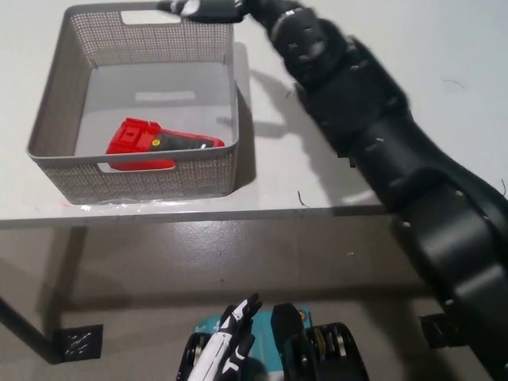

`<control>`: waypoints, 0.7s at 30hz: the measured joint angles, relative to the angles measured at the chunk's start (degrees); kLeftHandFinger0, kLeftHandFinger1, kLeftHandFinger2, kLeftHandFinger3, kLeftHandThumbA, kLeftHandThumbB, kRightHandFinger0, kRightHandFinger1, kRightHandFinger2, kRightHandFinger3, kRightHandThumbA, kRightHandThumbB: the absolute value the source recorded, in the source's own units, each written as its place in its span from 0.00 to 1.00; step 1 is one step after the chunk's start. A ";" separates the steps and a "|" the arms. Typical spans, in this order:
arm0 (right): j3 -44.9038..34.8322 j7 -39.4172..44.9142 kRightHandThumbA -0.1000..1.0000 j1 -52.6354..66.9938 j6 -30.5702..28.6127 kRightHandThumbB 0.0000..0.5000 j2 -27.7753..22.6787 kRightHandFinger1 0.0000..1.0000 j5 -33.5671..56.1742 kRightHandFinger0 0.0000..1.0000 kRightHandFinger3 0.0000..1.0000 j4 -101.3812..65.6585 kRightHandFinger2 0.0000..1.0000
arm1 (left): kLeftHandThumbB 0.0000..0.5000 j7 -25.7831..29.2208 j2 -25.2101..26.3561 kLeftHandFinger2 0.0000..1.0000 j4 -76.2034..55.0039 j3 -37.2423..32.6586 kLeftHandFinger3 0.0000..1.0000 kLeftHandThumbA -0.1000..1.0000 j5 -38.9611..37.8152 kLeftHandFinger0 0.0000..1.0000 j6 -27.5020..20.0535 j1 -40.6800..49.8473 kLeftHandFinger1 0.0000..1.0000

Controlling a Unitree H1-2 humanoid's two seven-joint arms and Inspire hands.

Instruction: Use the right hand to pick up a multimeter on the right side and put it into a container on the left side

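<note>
Head view, near to far: the white left robot hand (pixel 230 349) is seen resting low at the bottom edge, below the desk (pixel 317 171), fingers slightly spread and nothing held. On the white desk one grey mesh container (pixel 135 171) is parked at the left, near the front edge. One red multimeter (pixel 163 144) is lying flat inside it, on the floor of the basket close to the near wall, with nothing touching it. Farther back, the black right robot hand (pixel 208 9) is stretched over the container's far rim at the top of the frame, fingers extended and apart, nothing gripped.
</note>
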 measured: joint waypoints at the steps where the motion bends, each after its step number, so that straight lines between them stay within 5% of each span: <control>1: -0.32 0.14 1.00 0.91 0.09 0.87 -0.39 1.00 0.18 1.00 1.00 -1.79 1.00 | 0.96 0.00 0.02 1.00 0.05 0.02 1.00 1.00 0.00 1.00 0.02 -0.01 1.00; 3: -1.06 0.61 1.00 4.27 0.41 0.89 -1.54 1.00 0.65 1.00 1.00 -6.30 1.00 | 0.93 0.00 0.03 1.00 0.28 0.06 1.00 1.00 -0.01 1.00 0.10 -0.01 1.00; 5: -1.81 1.04 1.00 8.31 0.95 0.76 -2.41 1.00 1.10 1.00 1.00 -10.87 1.00 | 0.93 0.01 0.05 1.00 0.62 0.07 1.00 1.00 -0.03 1.00 0.22 0.03 1.00; 8: -2.80 1.34 1.00 14.16 1.57 0.75 -3.05 1.00 1.88 1.00 1.00 -16.47 1.00 | 0.97 0.01 0.12 1.00 0.93 0.07 1.00 1.00 -0.05 1.00 0.30 0.12 1.00; 10: -3.22 1.42 1.00 18.85 2.17 0.79 -3.40 1.00 2.32 1.00 1.00 -20.52 1.00 | 0.97 0.01 0.13 1.00 1.13 0.07 1.00 1.00 -0.05 1.00 0.34 0.22 1.00; 11: -3.36 1.46 1.00 21.32 2.39 0.92 -3.63 1.00 2.54 1.00 1.00 -22.32 1.00 | 0.98 0.01 0.12 1.00 1.22 0.07 1.00 1.00 -0.07 1.00 0.35 0.26 1.00; 12: -3.41 1.51 1.00 22.87 2.53 0.95 -3.77 1.00 2.68 1.00 1.00 -23.60 1.00 | 0.97 0.01 0.13 1.00 1.27 0.07 1.00 1.00 -0.06 1.00 0.36 0.29 1.00; 17: -3.56 1.81 1.00 34.93 3.18 1.00 -5.36 1.00 3.12 1.00 1.00 -33.45 1.00 | 0.96 0.01 0.14 1.00 1.96 0.09 1.00 1.00 -0.09 1.00 0.40 0.36 1.00; 19: -3.55 1.94 1.00 40.57 3.30 0.91 -6.10 1.00 3.11 1.00 1.00 -37.64 1.00 | 0.98 0.02 0.14 1.00 2.46 0.12 1.00 1.00 -0.10 1.00 0.42 0.36 1.00; 21: -3.54 1.98 1.00 44.93 3.28 1.00 -6.49 1.00 3.07 1.00 1.00 -41.00 1.00 | 0.99 0.02 0.14 1.00 2.67 0.16 1.00 1.00 -0.11 1.00 0.44 0.41 1.00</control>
